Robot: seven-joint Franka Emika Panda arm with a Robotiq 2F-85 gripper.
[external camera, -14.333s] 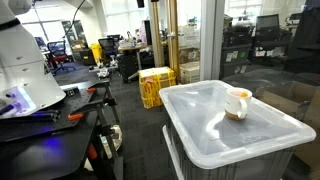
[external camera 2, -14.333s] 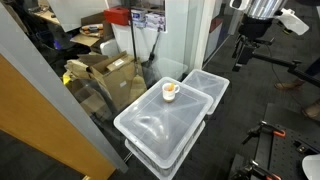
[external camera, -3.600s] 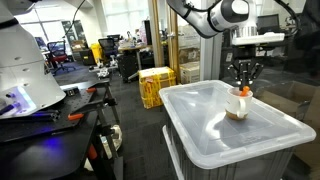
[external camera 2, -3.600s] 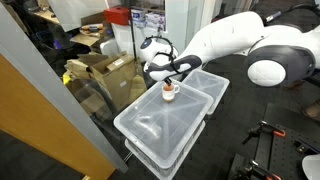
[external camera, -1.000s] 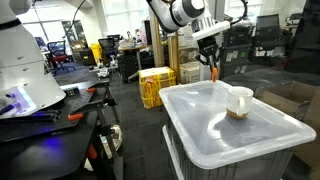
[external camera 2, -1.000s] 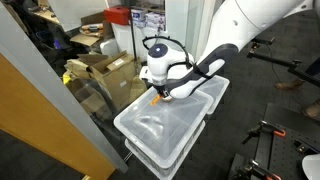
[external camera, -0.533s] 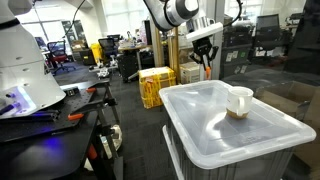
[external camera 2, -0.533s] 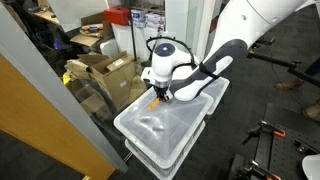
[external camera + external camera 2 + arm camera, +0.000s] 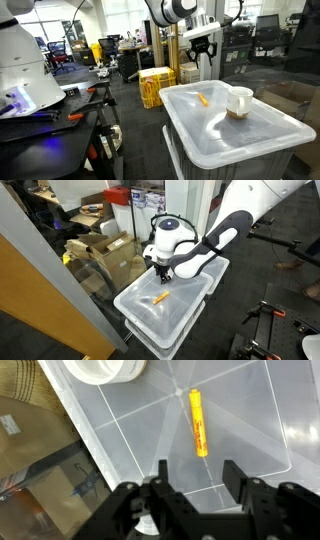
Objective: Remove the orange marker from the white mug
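The orange marker (image 9: 203, 98) lies flat on the translucent bin lid (image 9: 200, 135), apart from the white mug (image 9: 239, 102). It also shows in an exterior view (image 9: 160, 298) and in the wrist view (image 9: 199, 422). The mug's rim shows at the wrist view's top (image 9: 100, 370); in an exterior view it is hidden behind the arm. My gripper (image 9: 202, 57) hangs above the lid, open and empty, with its fingers apart over the marker (image 9: 197, 478). It also shows in an exterior view (image 9: 163, 275).
The lid sits on a stack of translucent bins (image 9: 170, 330). A glass wall (image 9: 60, 280) runs beside them, with cardboard boxes (image 9: 105, 255) behind it. Yellow crates (image 9: 155, 85) stand on the floor, and a dark workbench (image 9: 50, 120) with tools stands to one side.
The marker was in my gripper above the lid half a second ago. Now it has been let go and lies on the lid, and the gripper is open.
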